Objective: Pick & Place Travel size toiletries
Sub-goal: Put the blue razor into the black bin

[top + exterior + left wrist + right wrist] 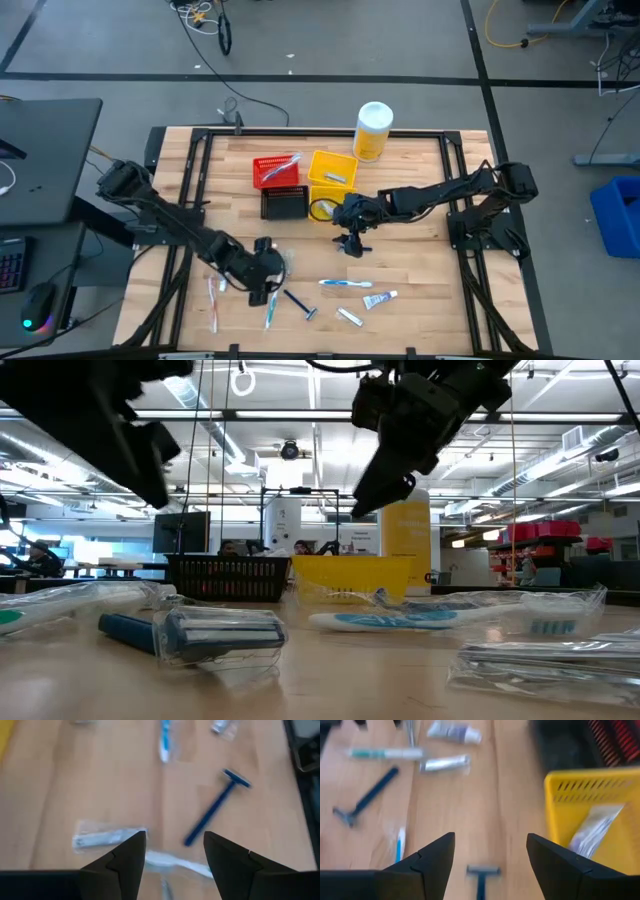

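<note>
A wooden worktop (420, 215) carries four small bins at its middle, two of them yellow, with the rear yellow bin (332, 172) as the landmark: a red bin (277, 172) sits just beside it on the left arm's side, a black bin (284, 203) lies next to it toward the front edge, and a large yellow bottle (372, 130) stands beside it toward the rear. A wrapped item (590, 831) lies inside the yellow bin. The right gripper (352, 243) hangs just in front of the yellow bins, fingers spread and empty, above a dark blue razor (482, 875) on the boards. The left gripper (262, 290) sits farther forward of the bins, toward the left arm's side, its fingers also spread and holding nothing, directly over a wrapped toothbrush (175, 864). Just beyond it lie a second blue razor (300, 304) and a wrapped tube (102, 837). A blue-and-white toothbrush (345, 284) and a small tube (379, 298) rest well in front of the yellow bin, apart from both grippers.
</note>
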Robot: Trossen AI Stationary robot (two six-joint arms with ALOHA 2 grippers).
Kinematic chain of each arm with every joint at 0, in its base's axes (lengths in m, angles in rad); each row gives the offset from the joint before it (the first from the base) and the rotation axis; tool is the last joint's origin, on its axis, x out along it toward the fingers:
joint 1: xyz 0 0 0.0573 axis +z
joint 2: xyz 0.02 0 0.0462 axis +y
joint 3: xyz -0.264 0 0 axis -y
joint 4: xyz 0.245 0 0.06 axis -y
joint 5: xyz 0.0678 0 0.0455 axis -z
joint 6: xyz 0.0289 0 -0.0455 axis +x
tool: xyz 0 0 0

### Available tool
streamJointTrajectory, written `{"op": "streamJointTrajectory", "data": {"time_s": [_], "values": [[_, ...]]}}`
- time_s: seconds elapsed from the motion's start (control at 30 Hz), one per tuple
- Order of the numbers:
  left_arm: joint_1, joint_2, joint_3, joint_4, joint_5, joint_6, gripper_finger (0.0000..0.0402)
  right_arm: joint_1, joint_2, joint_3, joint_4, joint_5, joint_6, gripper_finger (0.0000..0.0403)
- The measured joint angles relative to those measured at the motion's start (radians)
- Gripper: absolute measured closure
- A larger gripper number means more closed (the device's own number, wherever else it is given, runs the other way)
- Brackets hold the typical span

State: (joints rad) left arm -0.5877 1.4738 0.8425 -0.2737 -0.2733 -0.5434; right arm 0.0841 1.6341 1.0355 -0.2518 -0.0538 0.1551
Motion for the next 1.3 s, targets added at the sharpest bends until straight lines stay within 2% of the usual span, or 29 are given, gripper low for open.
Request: {"op": "streamJointTrajectory", "data": {"time_s": [0.13,0.3,0.37,0.53,0.7,0.87,1.13,1.3], "values": [[-0.04,0.0,0.0,0.001,-0.041,0.009,0.0191,0.033,0.0,0.0,-0.081,-0.001,0.074,0.0157],[-0.049,0.001,0.0,0.003,-0.066,0.024,0.0191,0.079,0.0,-0.039,-0.069,0.001,0.153,0.0168],[-0.049,0.001,0.0,0.012,-0.065,0.035,0.0191,0.096,0.0,-0.053,-0.065,0.034,0.182,0.0169],[-0.049,0.001,0.0,0.09,-0.066,0.117,0.0191,0.135,0.0,-0.065,-0.079,0.109,0.196,0.0161],[-0.045,0.008,0.0,0.157,-0.068,0.13,0.0191,0.159,0.0,-0.066,-0.08,0.114,0.201,0.015],[-0.047,0.098,0.011,0.246,-0.035,0.193,0.0191,0.17,0.0,-0.066,-0.075,0.125,0.231,0.0151],[-0.048,0.292,0.112,0.24,0.027,0.274,0.0191,0.173,0.0,-0.066,-0.032,0.139,0.234,0.0168],[-0.05,0.367,0.143,0.218,0.012,0.279,0.0191,0.174,0.0,-0.066,0.004,0.139,0.233,0.0172]]}}
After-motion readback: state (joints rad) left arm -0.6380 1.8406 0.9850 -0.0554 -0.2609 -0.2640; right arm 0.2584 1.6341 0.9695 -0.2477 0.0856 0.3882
